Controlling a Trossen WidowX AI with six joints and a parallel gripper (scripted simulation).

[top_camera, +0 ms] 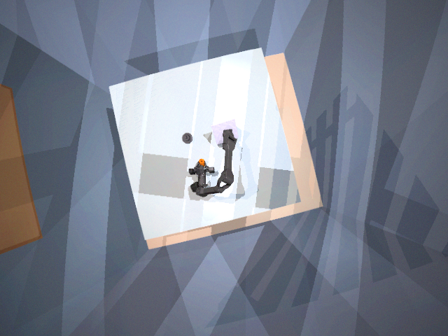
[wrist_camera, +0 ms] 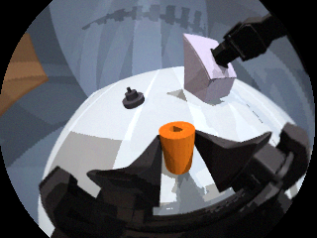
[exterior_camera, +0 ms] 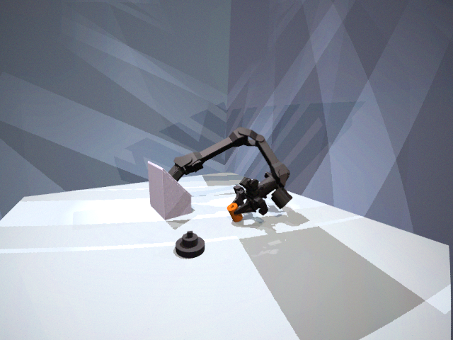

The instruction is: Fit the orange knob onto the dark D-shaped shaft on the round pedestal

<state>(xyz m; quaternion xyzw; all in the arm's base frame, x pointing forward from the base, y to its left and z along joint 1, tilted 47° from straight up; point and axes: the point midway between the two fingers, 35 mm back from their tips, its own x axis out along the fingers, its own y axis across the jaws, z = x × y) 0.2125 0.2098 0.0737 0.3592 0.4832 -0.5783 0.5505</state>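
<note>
- Claw: the black parallel-jaw gripper (top_camera: 201, 164) (exterior_camera: 235, 211) (wrist_camera: 174, 135) is closed around the orange, roughly cylindrical knob (top_camera: 201, 161) (exterior_camera: 233, 213) (wrist_camera: 177, 151), one finger on each side; has a grip on it.
- Knob: between the claw's fingertips, tilted in exterior view; holed end up, dark hole visible in wrist view. Which way the hole's flat faces, cannot tell. Whether the lower end touches the table, cannot tell.
- Target: dark round stepped pedestal (top_camera: 184, 140) (exterior_camera: 190, 250) (wrist_camera: 133, 102), well apart from claw and knob, out past the fingertips; left of the knob in wrist view.
- Short dark shaft (exterior_camera: 189, 233) (wrist_camera: 129, 89) stands upright on the pedestal; knob is off it.
- Pale lilac wedge-shaped block (top_camera: 218, 134) (exterior_camera: 157, 193) (wrist_camera: 197, 74): also beyond the fingertips, right of the pedestal in wrist view, apart from the claw.
- Dark jointed arm (top_camera: 228, 159) (exterior_camera: 216, 149) (wrist_camera: 248, 39): rises from the block, bends over, comes back down to the claw.
- White table top (top_camera: 166, 108) (exterior_camera: 110, 292) (wrist_camera: 109, 111): below the claw, carries pedestal and block, grey shadow patches across it.
- Brands, labels, writing: arm, claw, knob surfaces too coarse to read.
</note>
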